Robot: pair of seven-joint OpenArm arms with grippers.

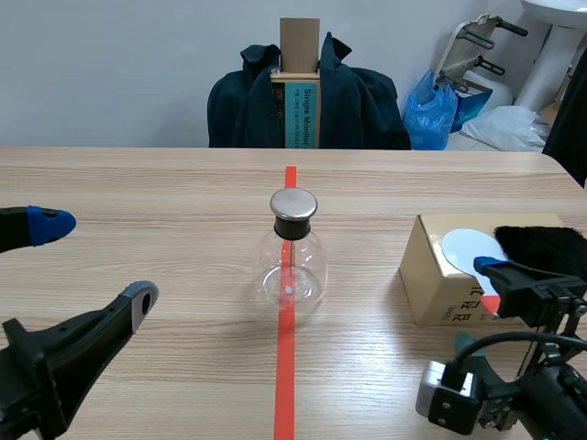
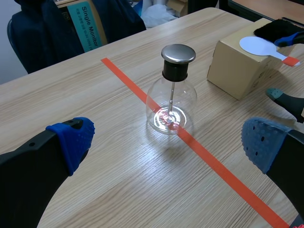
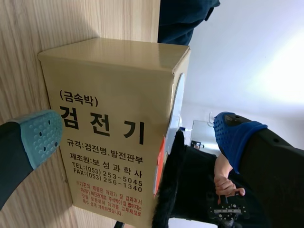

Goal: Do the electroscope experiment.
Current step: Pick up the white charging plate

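Much of my right arm was cut off low in the scene view, and its upper finger covered part of the red handle of the white disc (image 1: 469, 247); I could not tell whether it touched it. The black fur (image 1: 543, 248) ran out of sight at the edge. Inside the electroscope flask (image 1: 293, 268) I made out only a thin rod; any leaves were too faint to see.

My left end effector (image 1: 94, 259) stood wide open, holding nothing, its blue pads well apart above the bench (image 1: 138, 183), short of the flask. My right end effector (image 3: 137, 137) was also wide open and empty, rolled on its side so one pad sat low near the bench and the other high, facing the printed side of the cardboard box (image 1: 438, 286).

The flask stood upright on the red tape line mid-bench, with its metal cap (image 1: 293, 203) on. The disc and fur lay on the box top. Beyond the bench, a dark jacket (image 1: 240, 110) hung on a chair.
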